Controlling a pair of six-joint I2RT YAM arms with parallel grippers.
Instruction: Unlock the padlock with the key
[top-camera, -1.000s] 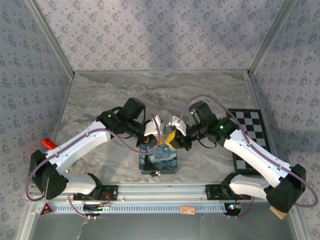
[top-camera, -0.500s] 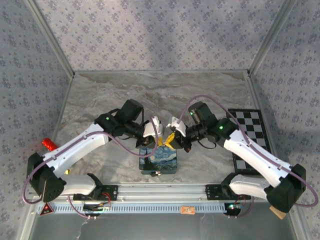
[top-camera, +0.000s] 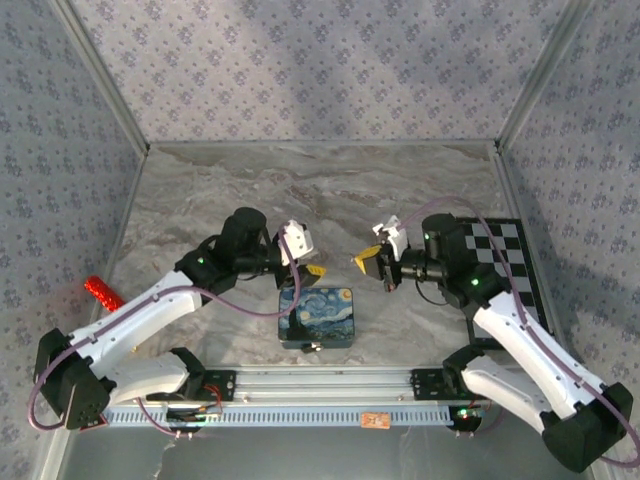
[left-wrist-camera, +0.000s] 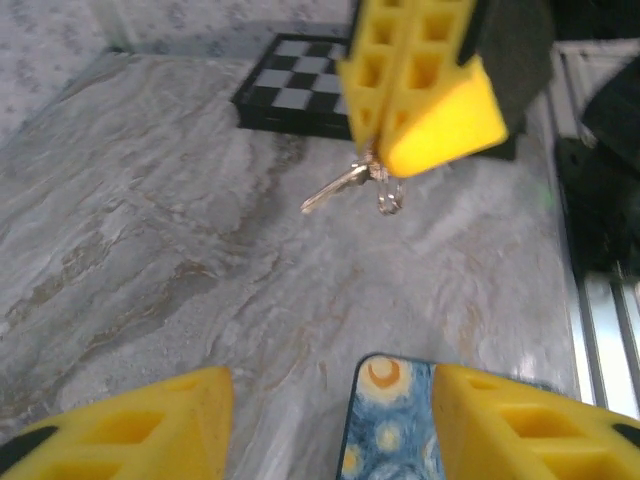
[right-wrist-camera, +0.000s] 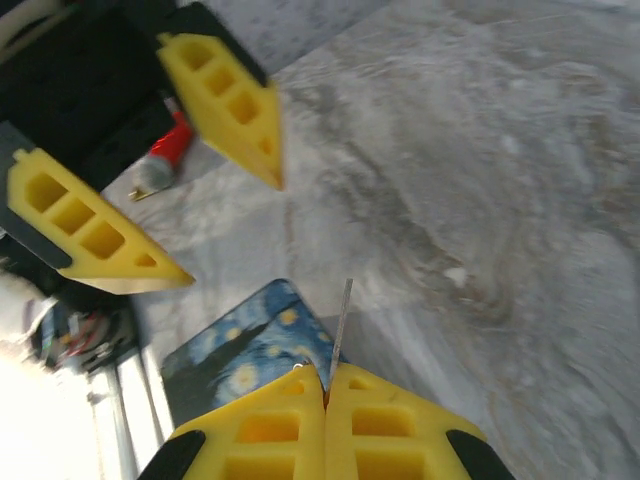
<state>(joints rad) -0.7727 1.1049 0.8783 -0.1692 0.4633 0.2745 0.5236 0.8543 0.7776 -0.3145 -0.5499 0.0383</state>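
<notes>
Fingers (left-wrist-camera: 130, 425) of left gripper (top-camera: 306, 256) apart and empty, right gripper (top-camera: 366, 258) clamped on the key (left-wrist-camera: 335, 190), blue box (top-camera: 317, 315) by table's (top-camera: 300, 180) near edge

The blue box (left-wrist-camera: 388, 420) is cut off at the bottom. Beside the box, the key (right-wrist-camera: 342, 318) has its head hidden.

Far table (top-camera: 320, 180) open marble; blue box (top-camera: 316, 317) fills near centre; key (left-wrist-camera: 345, 187) (in right jaws) juts into gap; chessboard (top-camera: 515, 248) right.
</notes>
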